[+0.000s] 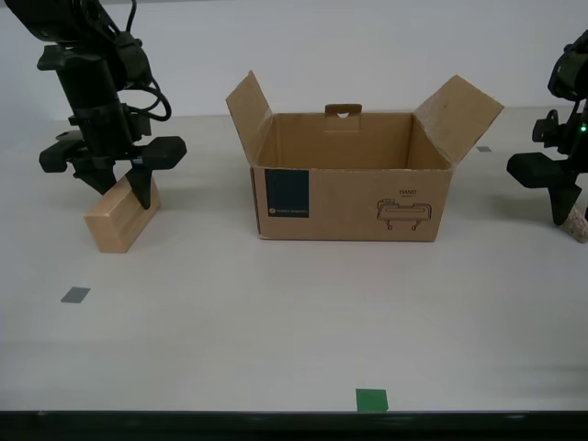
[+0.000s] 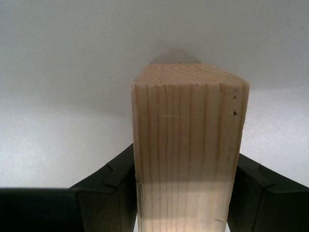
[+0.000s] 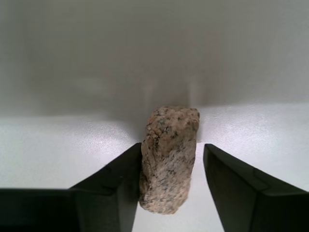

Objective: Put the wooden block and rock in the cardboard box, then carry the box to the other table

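Observation:
The wooden block [image 1: 119, 219] lies on the pale table at the exterior view's left. My second gripper [image 1: 122, 191] reaches down over its far end. In the second wrist view both fingers [image 2: 113, 186] press against the sides of the wooden block [image 2: 186, 145], so this gripper is shut on it. At the exterior view's right edge, my first gripper [image 1: 562, 216] stands over the rock [image 1: 577, 223]. The rock [image 3: 169, 159] sits between the open fingers [image 3: 241, 188], touching one and with a gap to the other. The cardboard box [image 1: 354, 197] stands between the arms with its flaps up.
The table [image 1: 276, 312] carries a grey square marker [image 1: 75, 295] near the exterior view's left, another grey marker [image 1: 484, 148] behind the box, and a green tape square [image 1: 371, 400] at the front edge. A plain wall stands behind the table.

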Robot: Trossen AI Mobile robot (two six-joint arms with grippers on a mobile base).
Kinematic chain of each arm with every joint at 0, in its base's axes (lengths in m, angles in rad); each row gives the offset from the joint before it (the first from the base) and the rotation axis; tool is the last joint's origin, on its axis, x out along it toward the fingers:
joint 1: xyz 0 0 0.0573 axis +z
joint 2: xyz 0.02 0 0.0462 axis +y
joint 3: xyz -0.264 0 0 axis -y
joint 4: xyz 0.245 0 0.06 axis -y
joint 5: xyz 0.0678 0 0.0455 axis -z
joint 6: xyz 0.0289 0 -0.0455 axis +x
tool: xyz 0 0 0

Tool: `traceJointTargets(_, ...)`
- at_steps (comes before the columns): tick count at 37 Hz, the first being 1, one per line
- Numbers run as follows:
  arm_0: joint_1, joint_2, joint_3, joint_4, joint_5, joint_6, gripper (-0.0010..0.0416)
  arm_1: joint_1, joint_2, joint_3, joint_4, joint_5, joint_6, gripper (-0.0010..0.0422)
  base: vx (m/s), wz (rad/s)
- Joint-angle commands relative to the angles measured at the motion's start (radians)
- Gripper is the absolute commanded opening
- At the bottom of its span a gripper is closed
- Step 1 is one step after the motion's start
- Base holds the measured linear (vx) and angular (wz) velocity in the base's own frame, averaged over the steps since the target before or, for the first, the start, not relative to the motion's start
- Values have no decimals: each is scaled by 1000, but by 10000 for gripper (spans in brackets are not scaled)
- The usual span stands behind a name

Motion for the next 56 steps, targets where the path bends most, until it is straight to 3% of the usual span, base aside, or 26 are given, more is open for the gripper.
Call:
traceJointTargets(1, 1, -1, -2, -2, -11, -3, 127, -1, 0, 0, -1, 8, 1, 43, 0, 0)
traceJointTargets(7, 1, -1, -2, -1, -11, -2, 60, -1, 0, 0, -1, 8, 1, -6, 0, 0)
traceJointTargets(13, 2, -1, -2, -1, -11, -2, -5, -1, 0, 0, -1, 8, 0, -3, 0, 0)
traceJointTargets(36, 5, -18, -2, -24, -11, -2, -1, -1, -3, 0, -3, 8, 0, -1, 0, 0)
traceJointTargets(56, 7, -198, -2, -93, -11, 7, -1, -1, -57, 29, -40, 8, 0, -1, 0, 0)
